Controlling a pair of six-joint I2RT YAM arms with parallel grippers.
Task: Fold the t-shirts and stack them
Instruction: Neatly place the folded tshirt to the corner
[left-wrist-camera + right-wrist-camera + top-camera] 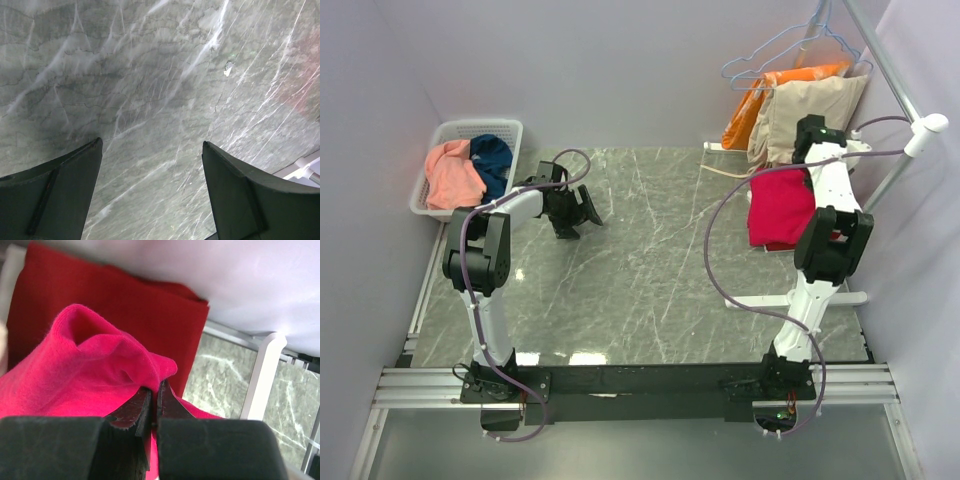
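Observation:
A bright crimson-red t-shirt (778,203) lies at the table's right edge on a folded darker red t-shirt (115,305). My right gripper (155,386) is shut on a raised fold of the crimson shirt (90,370); in the top view the right gripper (807,172) sits over that shirt's right edge. A salmon-pink t-shirt (453,172) and a dark teal-blue t-shirt (492,160) lie crumpled in a white basket (480,126) at the far left. My left gripper (578,222) is open and empty just above the bare marble (150,75), right of the basket; it also shows in the left wrist view (152,145).
Beige (815,110) and orange (750,115) garments hang on wire hangers at the back right. A white rack pole (900,120) and its base frame (800,300) stand along the right side. The grey marble table (640,270) lies between the arms.

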